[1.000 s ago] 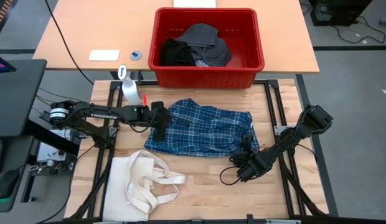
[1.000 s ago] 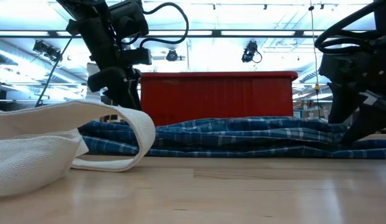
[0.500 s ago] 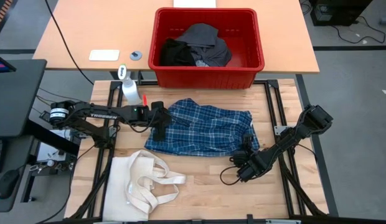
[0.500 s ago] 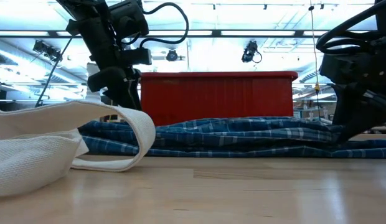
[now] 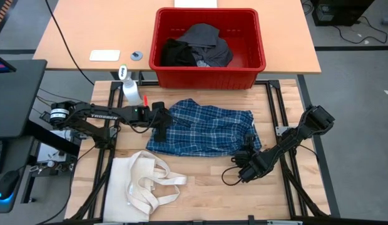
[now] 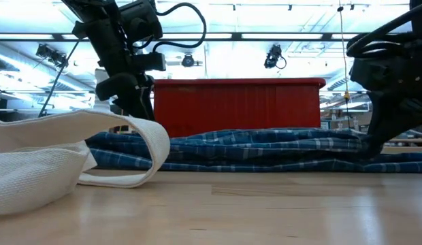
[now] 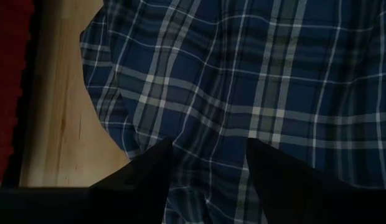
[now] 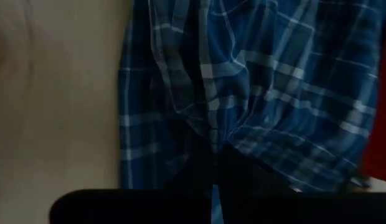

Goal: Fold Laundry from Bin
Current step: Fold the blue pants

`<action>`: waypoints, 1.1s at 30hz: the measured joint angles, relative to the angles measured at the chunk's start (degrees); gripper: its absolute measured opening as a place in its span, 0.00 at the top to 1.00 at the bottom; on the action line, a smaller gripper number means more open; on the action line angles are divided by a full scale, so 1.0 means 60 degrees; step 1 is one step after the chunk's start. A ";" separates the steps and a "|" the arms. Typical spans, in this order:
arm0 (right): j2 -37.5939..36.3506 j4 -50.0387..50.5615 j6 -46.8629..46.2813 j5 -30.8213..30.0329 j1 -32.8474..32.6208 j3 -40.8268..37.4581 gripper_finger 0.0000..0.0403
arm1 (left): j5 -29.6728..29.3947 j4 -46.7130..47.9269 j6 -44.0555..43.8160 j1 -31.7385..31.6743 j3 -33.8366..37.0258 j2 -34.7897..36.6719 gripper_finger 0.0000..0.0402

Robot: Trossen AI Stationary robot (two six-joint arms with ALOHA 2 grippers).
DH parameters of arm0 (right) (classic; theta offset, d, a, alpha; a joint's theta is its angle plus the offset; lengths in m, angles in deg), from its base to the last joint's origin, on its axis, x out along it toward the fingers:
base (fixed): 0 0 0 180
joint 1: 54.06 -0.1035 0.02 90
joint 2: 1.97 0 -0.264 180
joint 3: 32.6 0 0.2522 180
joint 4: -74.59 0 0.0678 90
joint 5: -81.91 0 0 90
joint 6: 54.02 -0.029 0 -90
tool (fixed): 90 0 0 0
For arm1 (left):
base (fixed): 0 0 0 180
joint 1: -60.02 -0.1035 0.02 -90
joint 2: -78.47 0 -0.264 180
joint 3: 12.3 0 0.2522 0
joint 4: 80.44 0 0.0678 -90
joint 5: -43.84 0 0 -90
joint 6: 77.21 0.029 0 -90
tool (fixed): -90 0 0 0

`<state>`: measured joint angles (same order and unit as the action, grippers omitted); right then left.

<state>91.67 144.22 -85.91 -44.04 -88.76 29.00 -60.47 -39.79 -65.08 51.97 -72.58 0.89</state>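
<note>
Looking straight down, the high view shows the blue plaid shirt point(image 5: 206, 130) spread on the wooden counter point(image 5: 206, 184) at frame centre, with the red bin point(image 5: 207, 39) above it holding the dark laundry point(image 5: 197, 46). The left end effector point(image 5: 163, 132) hovers above the shirt's left edge, and the right end effector point(image 5: 249, 150) meets the shirt's lower right corner. A cream tote bag point(image 5: 142, 184) lies at lower left, and a spray bottle point(image 5: 129, 87) stands left of the bin.

From counter height in the low view, the shirt point(image 6: 265, 150) lies flat across the middle with the bin point(image 6: 238, 105) behind it. The left arm comes down at upper left, the right arm at the right edge, and the tote bag point(image 6: 61, 156) fills the lower left.

The left wrist view shows the left end effector point(image 7: 208, 165) with its fingers point(image 7: 146, 177) partly spread, held above plaid cloth point(image 7: 255, 81) that fills the gap between them.

The right wrist view shows the right end effector point(image 8: 215, 168) pinched closed on a bunched fold of the shirt point(image 8: 255, 81), bare counter point(image 8: 56, 93) at left.
</note>
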 joint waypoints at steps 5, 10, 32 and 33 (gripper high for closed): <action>0.0000 0.1473 -0.0258 -0.0187 0.0000 0.0677 0.93 | 0.0000 -0.0006 0.0002 0.0000 0.0000 -0.0002 0.48; 0.0000 0.2452 -0.0239 -0.0367 0.0000 0.1220 0.96 | 0.0000 -0.0116 0.0005 0.0000 0.0000 -0.0004 0.48; 0.0004 0.5677 -0.0137 -0.1602 0.0589 0.2690 0.96 | 0.0004 0.0127 -0.0007 0.0728 -0.0004 0.0268 0.48; 0.0004 0.5691 -0.0044 -0.1264 0.0614 0.2647 0.96 | 0.0005 0.0343 -0.0049 0.0783 -0.0005 0.0324 0.48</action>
<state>91.69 178.36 -86.17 -51.62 -85.08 44.88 -60.44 -37.73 -65.38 56.67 -72.61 2.83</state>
